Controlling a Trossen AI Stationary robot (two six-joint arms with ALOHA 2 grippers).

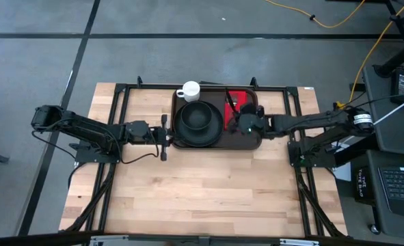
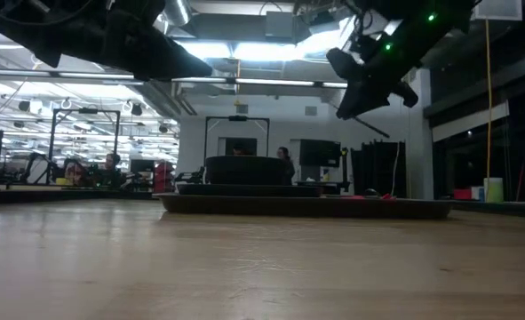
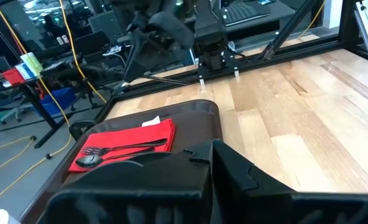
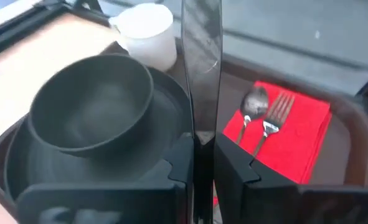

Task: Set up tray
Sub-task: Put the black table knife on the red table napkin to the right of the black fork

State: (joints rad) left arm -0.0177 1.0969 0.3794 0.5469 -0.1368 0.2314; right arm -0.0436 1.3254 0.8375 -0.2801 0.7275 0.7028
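The dark brown tray [image 1: 217, 146] lies at the table's far middle. On it sit a black plate [image 1: 181, 137] with a black bowl [image 1: 200, 117], a white mug [image 1: 189, 90] at its far-left corner, and a red napkin [image 4: 296, 134] carrying a fork [image 4: 274, 118] and a spoon [image 4: 253, 106]. My right gripper [image 1: 237, 126] hovers over the tray between plate and napkin, shut on a dark knife [image 4: 202, 56]. My left gripper [image 1: 164, 134] hangs shut at the tray's left edge, above the table and touching nothing. My right gripper [image 4: 201, 146] pinches the knife between its two fingers [image 4: 236, 168]. The blade [image 4: 202, 93] runs on along the fingers and out past their tips. Which end is held is hidden between the fingers. The knife is lifted clear, above the strip of tray between plate and napkin.
Bare wooden table [image 1: 208, 191] spreads out on the near side of the tray. A black frame [image 1: 119, 96] runs around the table's far part. The low view shows both arms raised above the tray [image 2: 306, 206], with people in the room behind.
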